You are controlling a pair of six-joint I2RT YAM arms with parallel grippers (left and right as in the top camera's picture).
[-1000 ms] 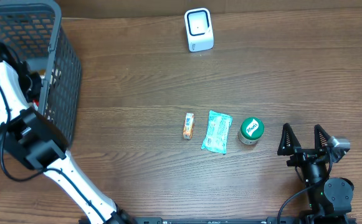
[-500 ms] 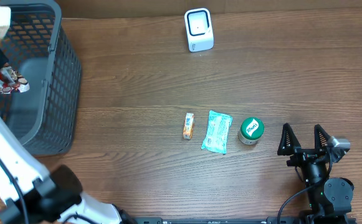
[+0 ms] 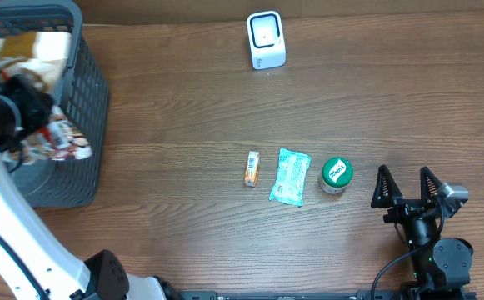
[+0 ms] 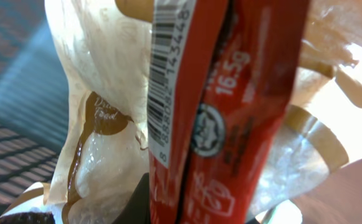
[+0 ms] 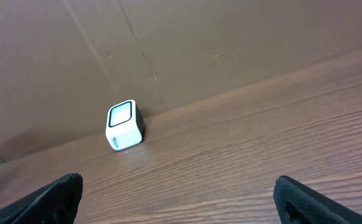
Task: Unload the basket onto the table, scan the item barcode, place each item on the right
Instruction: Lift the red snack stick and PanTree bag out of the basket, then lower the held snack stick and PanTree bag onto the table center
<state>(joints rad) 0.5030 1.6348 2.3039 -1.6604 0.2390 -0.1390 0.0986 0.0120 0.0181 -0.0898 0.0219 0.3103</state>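
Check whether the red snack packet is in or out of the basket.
Out: the left gripper holds the red snack packet raised in front of the basket mesh at its right wall, seen from overhead.

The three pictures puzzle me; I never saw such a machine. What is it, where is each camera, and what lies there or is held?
A robot with two arms at a table. One camera looks down from above; one sits on each wrist. The left arm has jaws shut on a red packet with a barcode, by a grey basket. The right arm has open, empty jaws. On the table: a white scanner, an orange bar, a green packet and a green-lidded jar.
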